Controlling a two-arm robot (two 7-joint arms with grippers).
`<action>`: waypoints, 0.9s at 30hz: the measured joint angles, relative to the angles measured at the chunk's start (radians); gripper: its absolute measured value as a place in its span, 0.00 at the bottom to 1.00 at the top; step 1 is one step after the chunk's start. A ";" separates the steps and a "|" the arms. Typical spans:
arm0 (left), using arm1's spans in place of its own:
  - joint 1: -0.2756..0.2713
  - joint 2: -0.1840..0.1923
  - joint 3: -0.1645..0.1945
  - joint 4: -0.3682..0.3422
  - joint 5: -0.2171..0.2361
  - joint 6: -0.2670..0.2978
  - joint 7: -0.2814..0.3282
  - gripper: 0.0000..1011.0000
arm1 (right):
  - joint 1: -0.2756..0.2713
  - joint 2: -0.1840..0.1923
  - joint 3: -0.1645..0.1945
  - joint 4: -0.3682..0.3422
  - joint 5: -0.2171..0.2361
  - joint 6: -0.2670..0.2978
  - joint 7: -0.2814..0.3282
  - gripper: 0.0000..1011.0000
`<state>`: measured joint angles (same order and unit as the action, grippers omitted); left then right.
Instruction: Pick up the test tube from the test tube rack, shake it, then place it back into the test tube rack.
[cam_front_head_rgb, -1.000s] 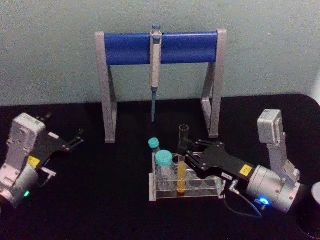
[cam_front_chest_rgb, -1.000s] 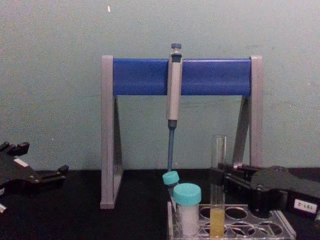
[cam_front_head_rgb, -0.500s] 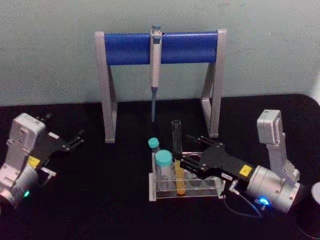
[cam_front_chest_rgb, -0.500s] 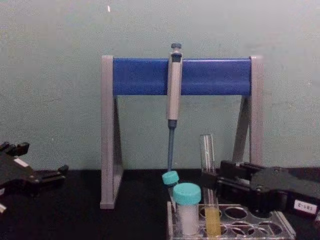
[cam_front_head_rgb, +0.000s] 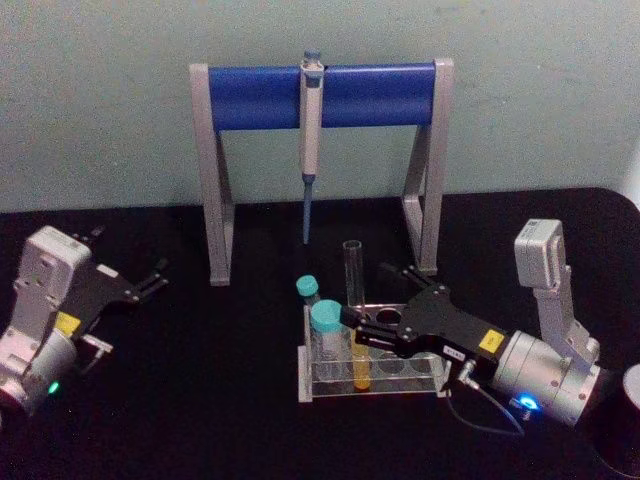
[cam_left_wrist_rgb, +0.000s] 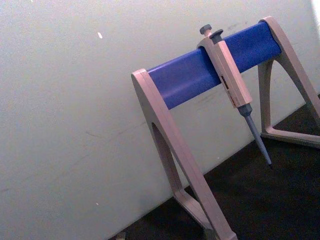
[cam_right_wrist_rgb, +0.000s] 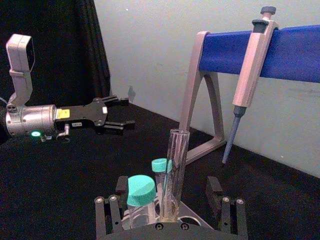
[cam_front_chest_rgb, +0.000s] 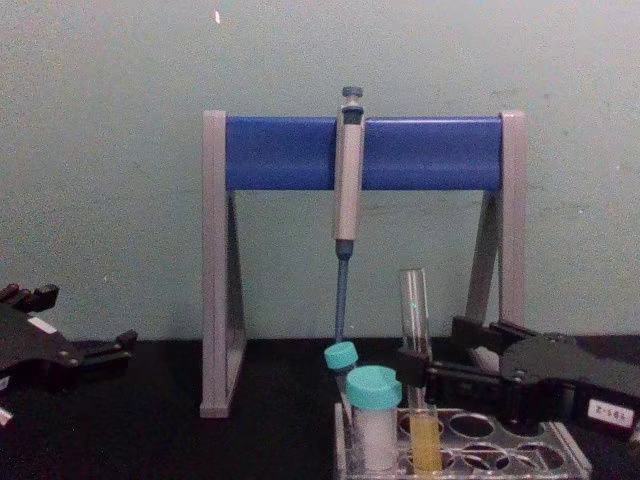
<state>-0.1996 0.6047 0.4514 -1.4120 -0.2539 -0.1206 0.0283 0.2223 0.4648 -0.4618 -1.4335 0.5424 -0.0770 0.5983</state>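
Observation:
The test tube (cam_front_head_rgb: 352, 290) leans slightly left in the test tube rack (cam_front_head_rgb: 375, 386), yellow-orange liquid in its lower part. My right gripper (cam_front_head_rgb: 367, 293) reaches in from the right, open, one finger on each side of the tube with a gap to both. The right wrist view shows the test tube (cam_right_wrist_rgb: 175, 170) standing free between the spread fingers (cam_right_wrist_rgb: 214, 187). From the chest the test tube (cam_front_chest_rgb: 415, 350) rises from the rack (cam_front_chest_rgb: 500, 466), right gripper (cam_front_chest_rgb: 437, 345) beside it. My left gripper (cam_front_head_rgb: 150, 278) rests open at the far left of the table.
Two teal-capped tubes, a wide one (cam_front_head_rgb: 327, 320) and a small one (cam_front_head_rgb: 307, 288), stand in the rack just left of the test tube. Behind stands a grey-and-blue pipette stand (cam_front_head_rgb: 250, 95) with a pipette (cam_front_head_rgb: 311, 120) hanging. A dark object (cam_front_head_rgb: 625, 425) sits at the right front corner.
The test tube shifted left and came to lean slightly left in the rack. The right gripper's fingers have spread apart from it. The left arm has not moved.

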 joint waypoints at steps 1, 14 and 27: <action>0.000 0.000 0.000 0.000 0.000 0.000 0.000 0.99 | 0.000 0.000 0.000 0.000 0.000 0.000 0.000 0.99; 0.000 0.000 0.000 0.000 0.000 0.000 0.000 0.99 | -0.002 0.000 0.015 -0.023 0.001 -0.038 0.002 0.99; 0.000 0.000 0.000 0.000 0.000 0.000 0.000 0.99 | -0.054 0.004 0.096 -0.129 -0.041 -0.161 -0.068 0.99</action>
<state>-0.1995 0.6047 0.4514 -1.4119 -0.2539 -0.1206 0.0283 0.1680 0.4686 -0.3654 -1.5623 0.5019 -0.2379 0.5306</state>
